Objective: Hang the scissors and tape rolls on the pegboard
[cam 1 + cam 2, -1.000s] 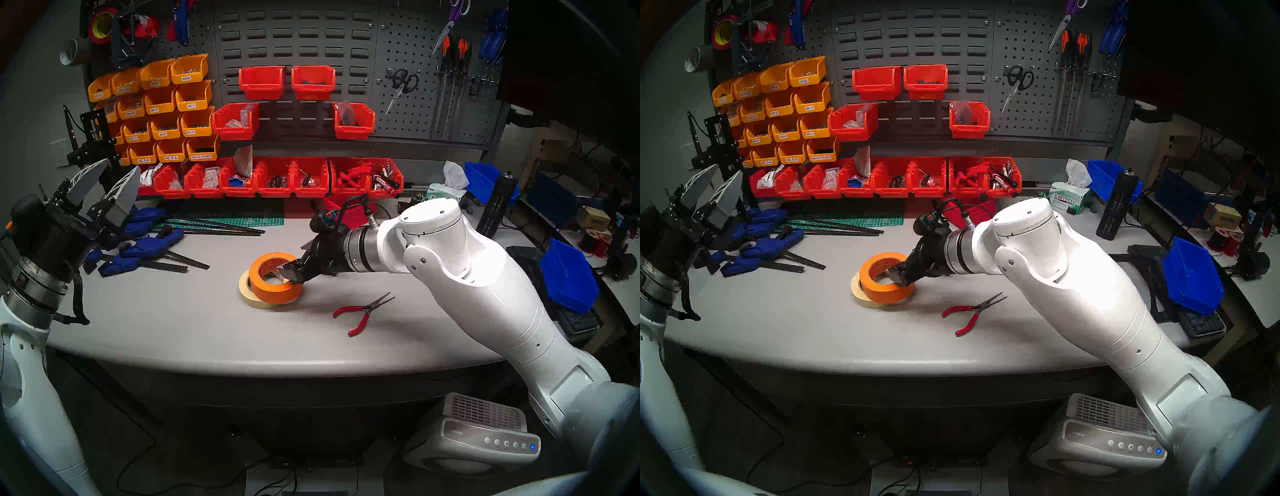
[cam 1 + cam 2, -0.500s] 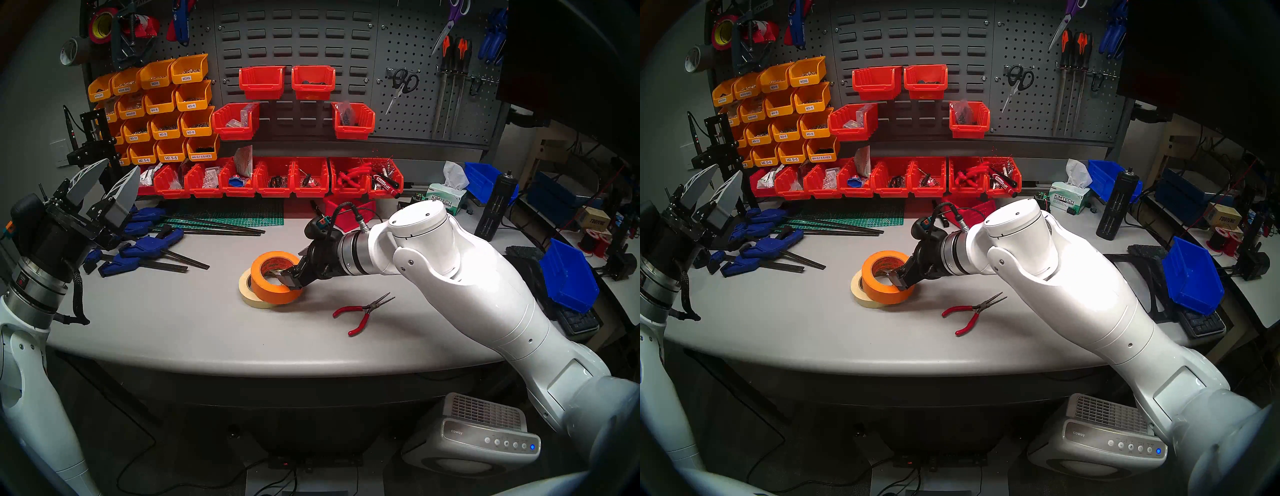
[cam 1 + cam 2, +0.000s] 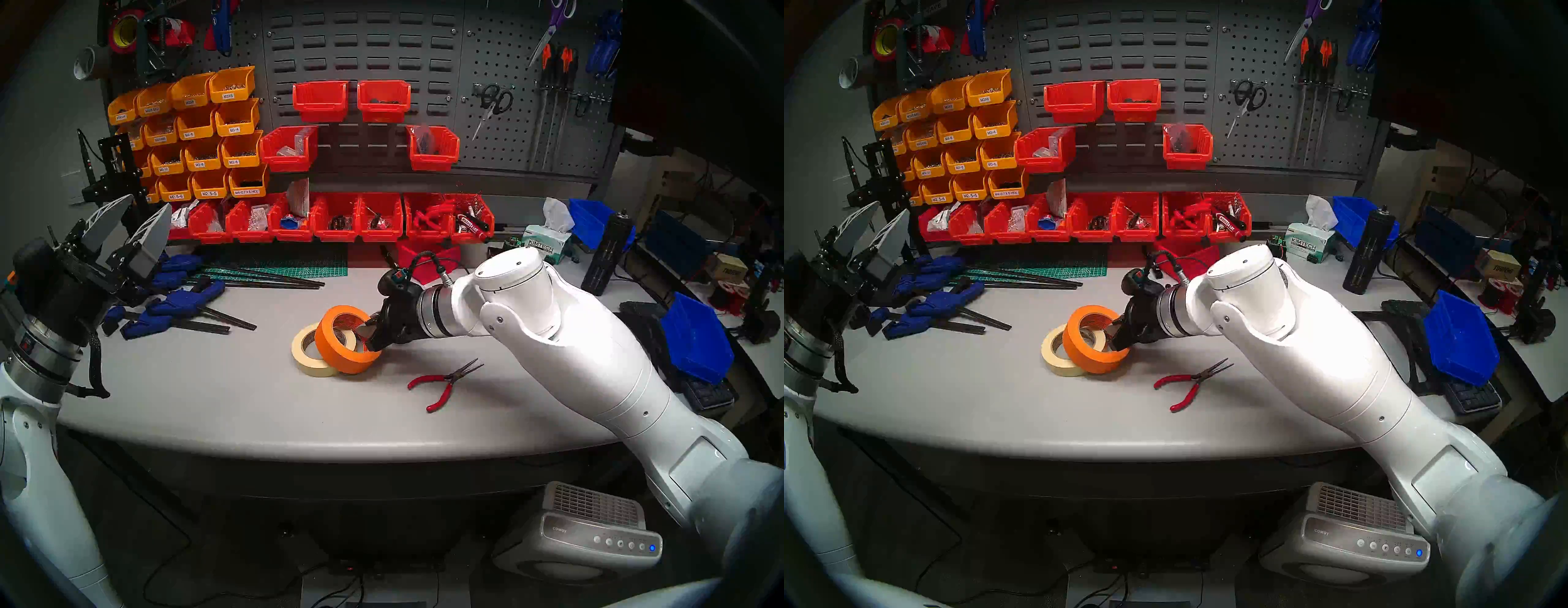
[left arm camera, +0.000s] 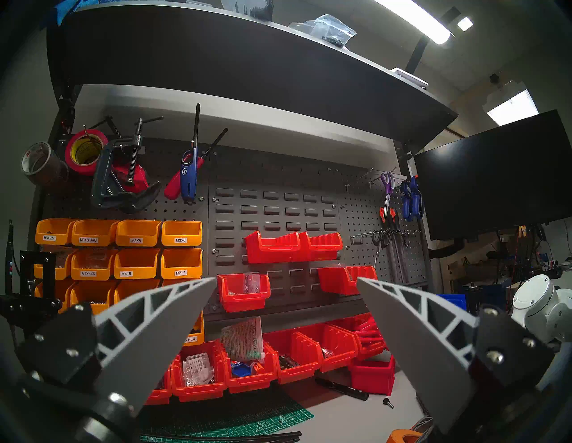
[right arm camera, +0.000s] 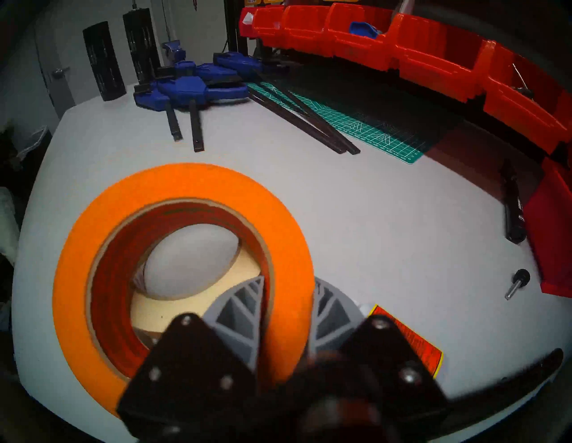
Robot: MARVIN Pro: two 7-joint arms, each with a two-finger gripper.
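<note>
I count the scissors [image 3: 494, 102] as done: they hang from a hook on the pegboard [image 3: 509, 140], on its right-hand panel, blades pointing down. Both tape rolls are not yet hung. The cream roll [image 3: 306, 352] lies flat on the tabletop [image 3: 212, 395], and the orange roll [image 3: 345, 346] is tipped up, its left side leaning on the cream roll and its right side gripped. My right pincer [image 5: 286, 312] straddles the orange roll's wall at the near right edge: one finger sits inside the core, the other outside against the orange face, and the two are pressed in on the band between them, so I read it as clamped on the orange roll. In the wrist view the cream roll shows through the orange roll's hole, beneath it. My left pincer [image 3: 127, 229] is held up at the left edge of the tabletop, well apart from both rolls, its fingers spread wide with nothing between them. What I judge is left: carry the orange roll to a free hook, then fetch and hang the cream one.
</note>
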